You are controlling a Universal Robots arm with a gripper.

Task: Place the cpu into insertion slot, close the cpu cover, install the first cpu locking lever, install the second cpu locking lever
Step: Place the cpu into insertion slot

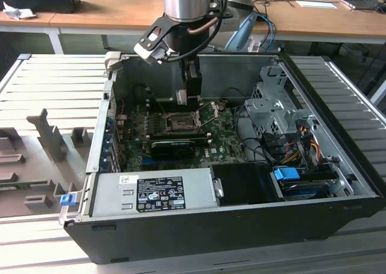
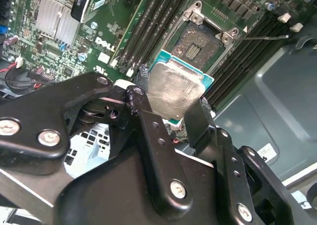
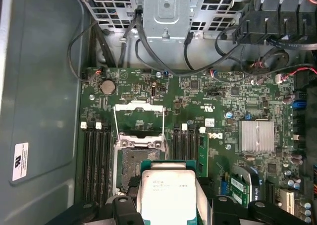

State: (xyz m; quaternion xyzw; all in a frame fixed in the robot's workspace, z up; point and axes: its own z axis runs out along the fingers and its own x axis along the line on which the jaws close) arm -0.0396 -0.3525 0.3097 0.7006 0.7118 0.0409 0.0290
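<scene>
- By my reading none of the four steps is finished: the cpu (image 2: 173,88) is off the board, pinched by its edges in the claw (image 2: 171,108), with its silver face toward the second wrist camera
- The insertion slot (image 3: 132,164) lies bare and its dark centre shows in both wrist views, so the chip has yet to be seated
- The cpu cover (image 3: 138,120) stands swung up at the socket's edge away from the claw, and the green board shows through its window; closing it is left to do
- A thin wire locking lever (image 2: 267,37) sticks out free beside the socket rather than hooked down, so I judge that both lever steps remain
- In the exterior view the arm (image 1: 184,2) reaches straight down into the open computer case (image 1: 241,223), which lies on its side on a grey slatted bench (image 1: 54,81)
- The claw hangs over the board, near the socket but apart from it, and the chip is just short of the slot; I cannot tell whether the chip is level with the socket
</scene>
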